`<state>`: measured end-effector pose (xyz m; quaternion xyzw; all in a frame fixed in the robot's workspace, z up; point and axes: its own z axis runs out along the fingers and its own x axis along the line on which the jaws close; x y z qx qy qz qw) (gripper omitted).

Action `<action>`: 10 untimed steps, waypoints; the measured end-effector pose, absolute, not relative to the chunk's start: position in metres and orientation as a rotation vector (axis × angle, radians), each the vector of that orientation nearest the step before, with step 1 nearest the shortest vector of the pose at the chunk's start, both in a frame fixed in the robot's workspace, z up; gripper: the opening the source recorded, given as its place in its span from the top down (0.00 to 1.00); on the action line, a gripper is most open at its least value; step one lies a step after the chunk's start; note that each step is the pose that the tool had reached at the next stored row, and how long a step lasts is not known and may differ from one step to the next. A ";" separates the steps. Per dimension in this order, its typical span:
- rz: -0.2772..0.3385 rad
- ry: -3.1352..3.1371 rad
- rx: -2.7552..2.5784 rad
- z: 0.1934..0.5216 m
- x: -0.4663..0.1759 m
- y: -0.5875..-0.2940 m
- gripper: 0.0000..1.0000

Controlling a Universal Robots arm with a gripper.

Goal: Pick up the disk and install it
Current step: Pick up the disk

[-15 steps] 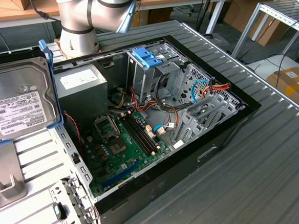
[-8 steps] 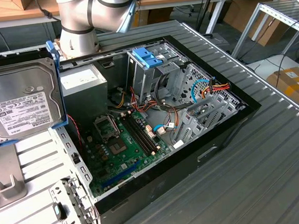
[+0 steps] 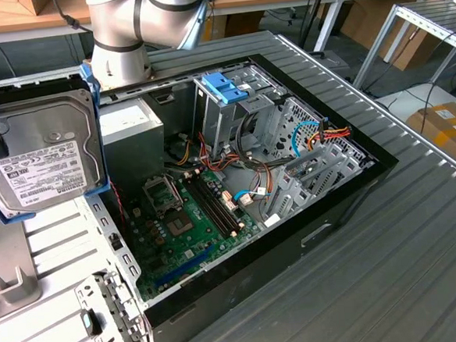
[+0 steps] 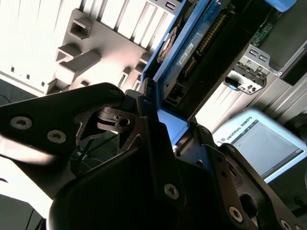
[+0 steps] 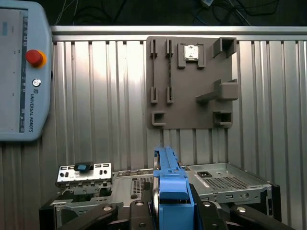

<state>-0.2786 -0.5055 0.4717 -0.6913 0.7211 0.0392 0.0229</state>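
— What do we see at the gripper?
— We see its two black fingers pressed in from either side on the blue carrier of the disk. In both wrist views the rail sits pinched between them.
— And where do we find the disk?
— We find it in the air at the exterior view's left, nearly upright, with its white label toward that camera. It is outside the open computer case.
— What lies beyond it?
— In the first wrist view we look past the rail at the grey fixture plate on the slatted table, apart from the disk. The teach pendant lies near the plate.
— And inside the case?
— We make out the motherboard, the grey power-supply box and a bare blue bracket atop the drive cage.
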 end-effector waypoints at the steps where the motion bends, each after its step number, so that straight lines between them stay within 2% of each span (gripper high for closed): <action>1: 0.121 2.233 -2.141 0.472 -0.278 -0.506 0.63; 10: 0.121 2.233 -2.141 0.471 -0.272 -0.508 0.63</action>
